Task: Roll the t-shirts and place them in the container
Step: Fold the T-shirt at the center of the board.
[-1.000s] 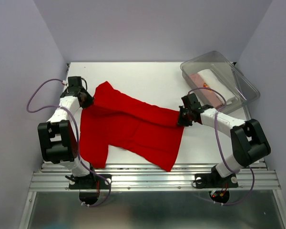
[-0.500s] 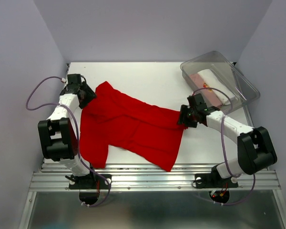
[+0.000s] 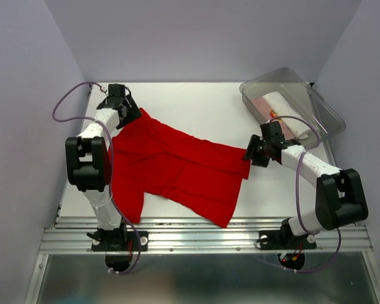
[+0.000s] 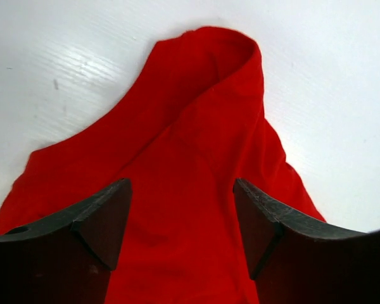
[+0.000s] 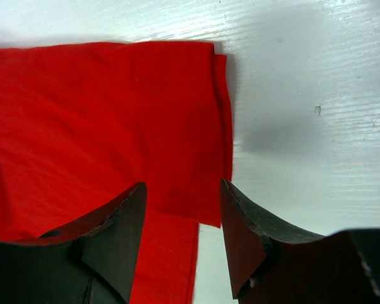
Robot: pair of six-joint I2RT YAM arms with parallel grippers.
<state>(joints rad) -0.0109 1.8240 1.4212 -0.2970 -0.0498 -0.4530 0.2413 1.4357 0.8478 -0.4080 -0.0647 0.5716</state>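
A bright red t-shirt [image 3: 177,168] lies on the white table [image 3: 202,104] with its far long side folded over. My left gripper [image 3: 132,116] hovers open over the shirt's far-left sleeve. In the left wrist view that sleeve [image 4: 202,95] lies rumpled between and beyond the open left gripper [image 4: 182,202], and no cloth is pinched. My right gripper [image 3: 249,156] is open above the folded right-hand corner. The right wrist view shows that corner of the shirt [image 5: 177,126] under the open right gripper [image 5: 181,196], lying loose.
A clear plastic bin [image 3: 326,111] stands at the far right of the table, with a white roll [image 3: 290,114] and a pale pink roll [image 3: 266,107] inside. The table's right edge is close beyond the right arm. Grey walls surround the table.
Both grippers were shut on the shirt's fold and have opened, leaving it on the table. The left gripper moved farther back along the sleeve; the right one shifted slightly right.
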